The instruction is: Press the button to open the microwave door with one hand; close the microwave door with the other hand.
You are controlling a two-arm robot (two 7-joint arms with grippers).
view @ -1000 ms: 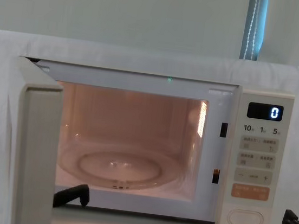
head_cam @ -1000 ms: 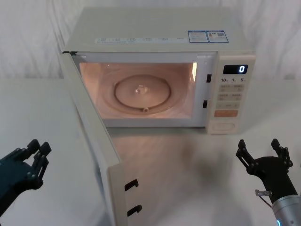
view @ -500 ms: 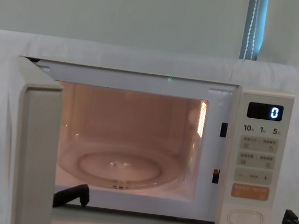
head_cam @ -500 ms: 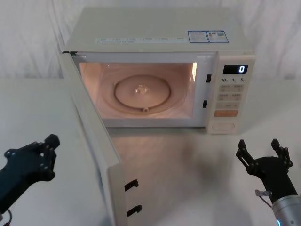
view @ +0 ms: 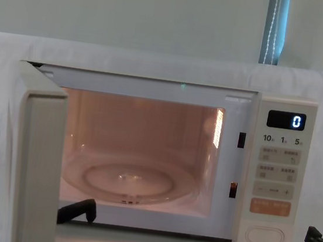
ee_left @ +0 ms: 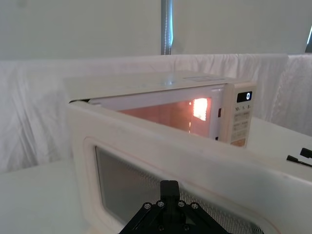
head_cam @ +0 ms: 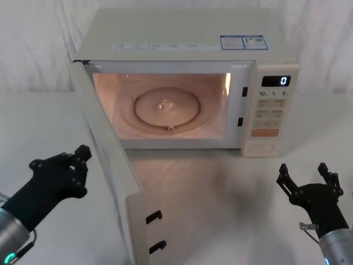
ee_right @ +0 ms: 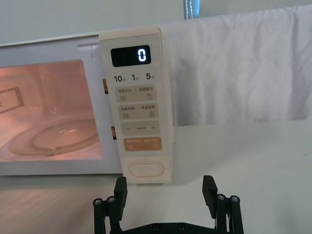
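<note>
Microwave door (head_cam: 107, 165) swung wide open toward the left, cavity lit, unmoved since half a second ago. Left gripper (head_cam: 74, 168) now risen and closer, just beside the door's outer face, seemingly not yet touching; finger spread: cannot tell. Right gripper (head_cam: 309, 179) parked low on the worktop (head_cam: 220, 221), fingers (ee_right: 120, 187) spread wide, holding nothing, facing the oval button (ee_right: 145, 169). Open room ahead.

One cream box-shaped microwave (head_cam: 187, 49) stands open (one round glass turntable (head_cam: 167, 107) inside it). Two black boxy grippers flank it: left (head_cam: 69, 165), right (head_cam: 309, 179).
</note>
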